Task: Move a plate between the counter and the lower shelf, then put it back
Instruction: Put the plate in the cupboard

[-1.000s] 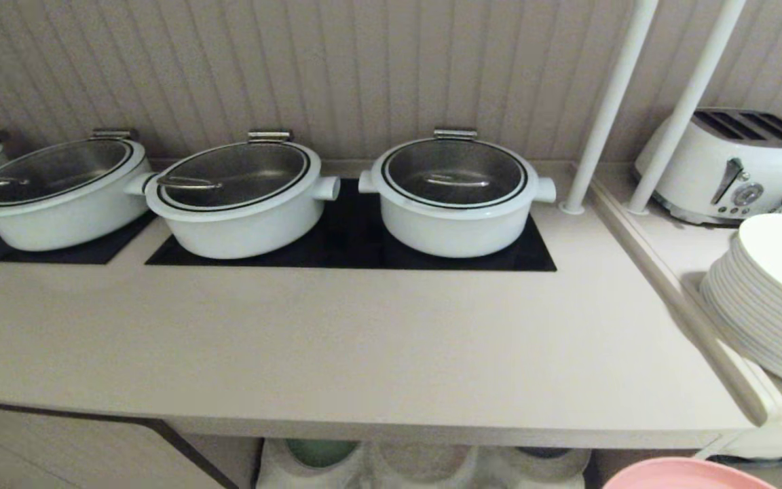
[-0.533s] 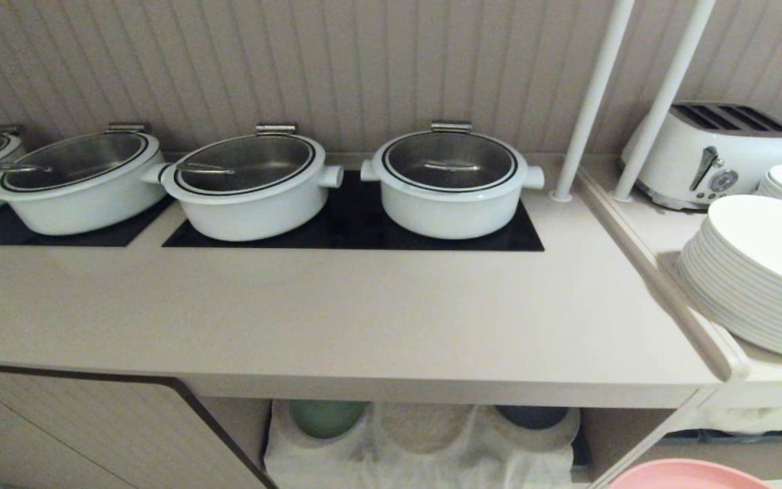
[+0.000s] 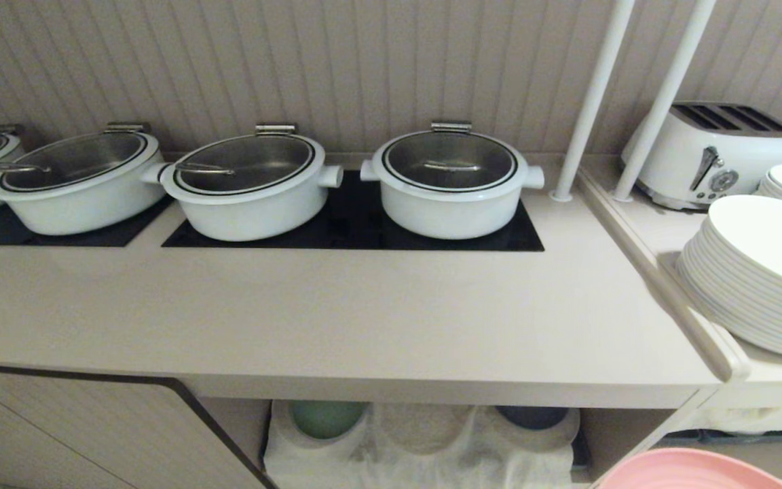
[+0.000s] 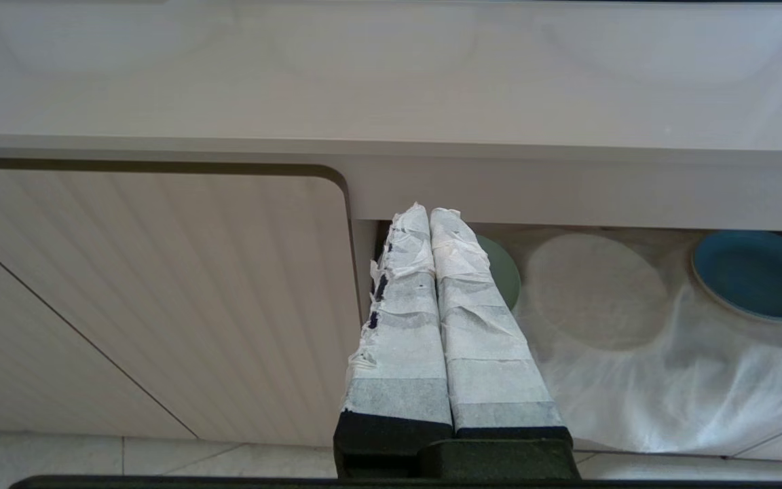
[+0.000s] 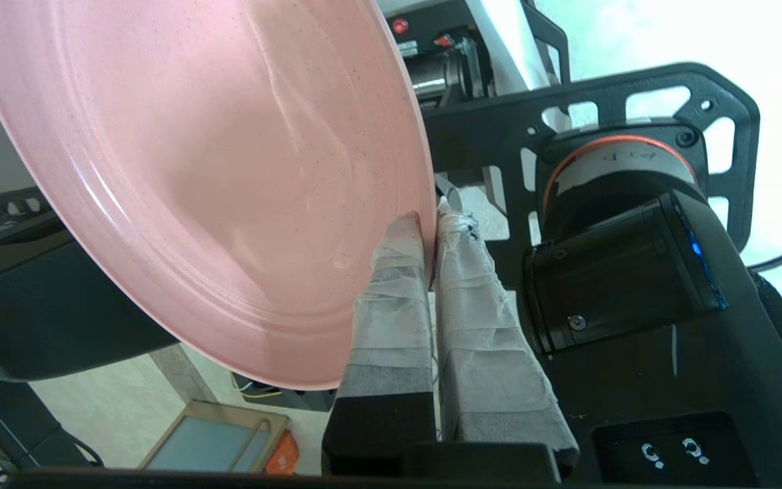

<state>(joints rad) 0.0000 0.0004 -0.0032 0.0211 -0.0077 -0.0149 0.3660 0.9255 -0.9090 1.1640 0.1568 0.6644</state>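
While the right gripper [image 5: 432, 224] pinches the plate [image 5: 214, 170] by its rim, low at the robot's right, the counter [image 3: 364, 319] lies up and forward, the lower shelf [image 3: 425, 435] forward-left. Left gripper [image 4: 432, 217], fingers pressed together and empty, points at that shelf.

A kitchen: lidded pots [image 3: 452, 182] on hob panels [image 3: 354, 227], toaster [image 3: 713, 155], stacked plates [image 3: 757, 272].

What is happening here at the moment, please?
The right claw is shut on the rim of the pink plate, holding it in the air below the counter, to the right of the lower shelf. The left claw is shut and empty, parked facing that shelf.
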